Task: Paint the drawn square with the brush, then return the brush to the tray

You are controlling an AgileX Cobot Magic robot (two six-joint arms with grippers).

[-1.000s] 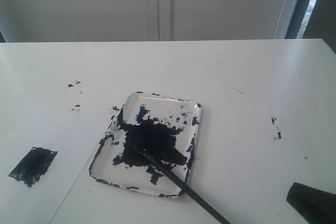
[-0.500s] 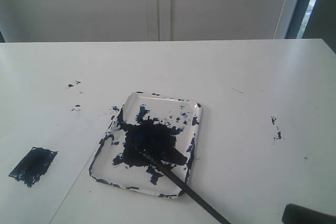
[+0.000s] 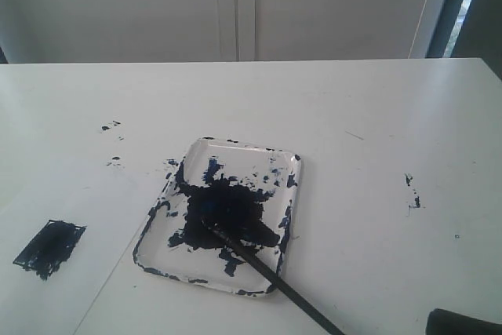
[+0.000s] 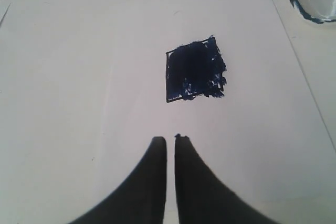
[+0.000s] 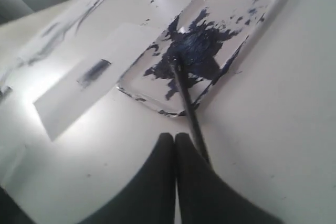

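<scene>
The brush (image 3: 259, 263) is seen lying slantwise with its loaded tip in the dark blue-black blot of the tray (image 3: 243, 161) and its black handle resting over the near rim, out onto the white worktop (image 3: 376, 131). The drawn square (image 3: 49, 247) is found well to the left of the tray on the white paper sheet (image 4: 79, 87), filled with ragged dark paint that spills past its outline on one side. The left end effector (image 4: 169, 139) is held above the paper near the square, its fingers drawn together to a thin slit with nothing between them. The right end effector (image 5: 171, 136) is fully closed and empty, just beside the brush handle. Stray paint specks (image 3: 110, 126) are scattered on the worktop.
</scene>
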